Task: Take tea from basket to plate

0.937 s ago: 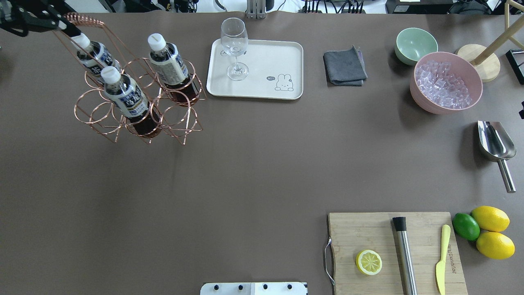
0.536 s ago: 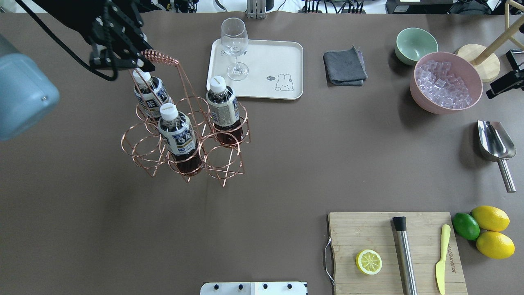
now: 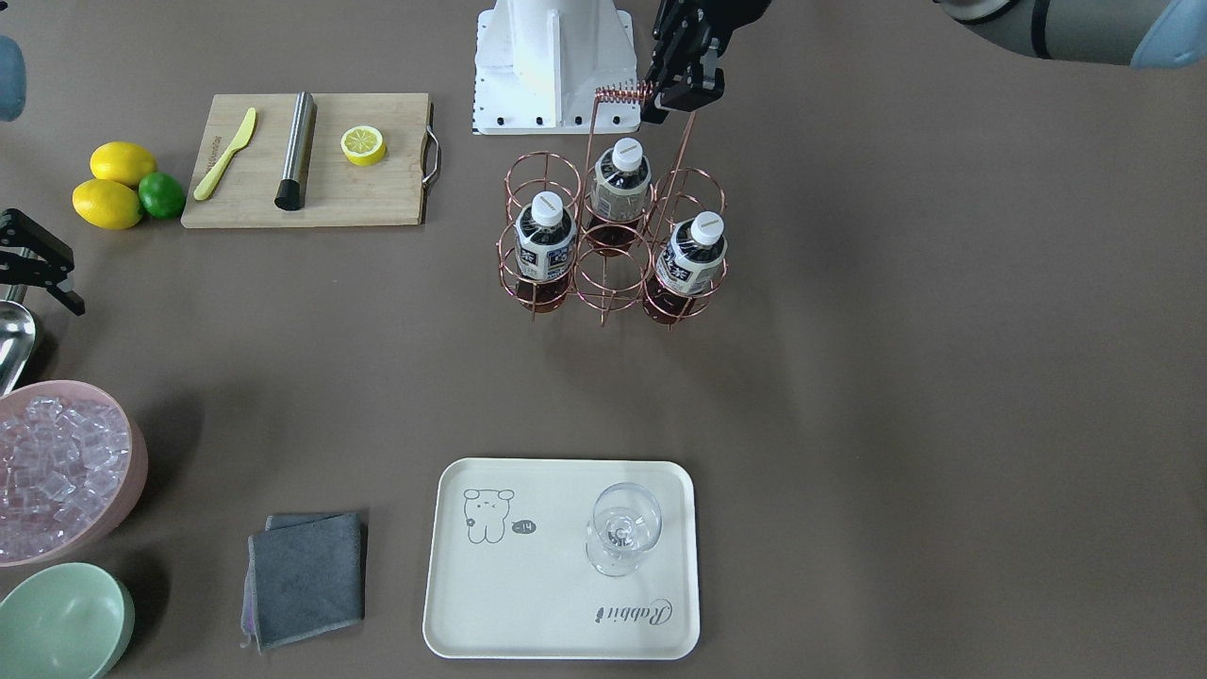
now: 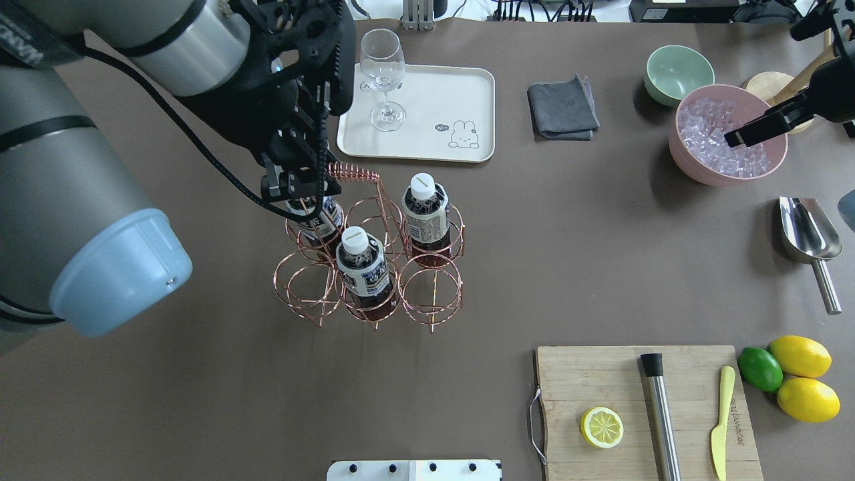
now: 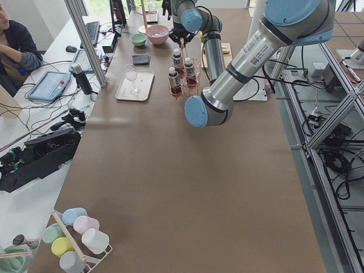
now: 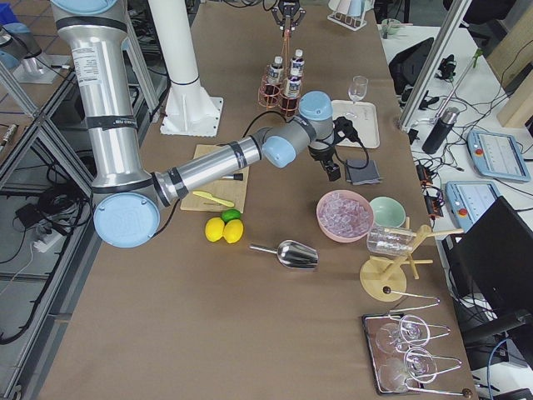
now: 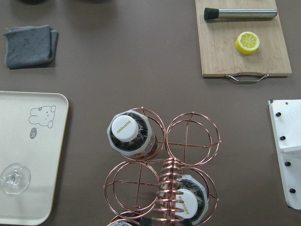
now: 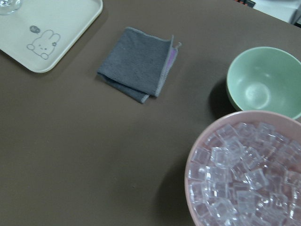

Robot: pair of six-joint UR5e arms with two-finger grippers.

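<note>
Left gripper [image 4: 299,187] clamps coiled handle of copper wire basket [image 4: 434,294] | apparently to bring dark tea bottles [image 4: 364,267] nearer cream rectangular tray [image 4: 467,87]

The left gripper [image 3: 671,102] sits at one end of the handle of the basket [image 4: 354,176], whose 6 cells lie below it in 2 rows of 3. 3 tea bottles [image 4: 361,266] stand in them: 1 directly under the gripper, 1 at the other end of that row, and 1 in the middle cell of the row nearer the robot. Beyond the gripper and to its right lies the tray [image 4: 441,93], with a stemmed glass [image 4: 383,73] on the end nearest the gripper. A folded cloth [image 4: 561,110] lies further right.
</note>
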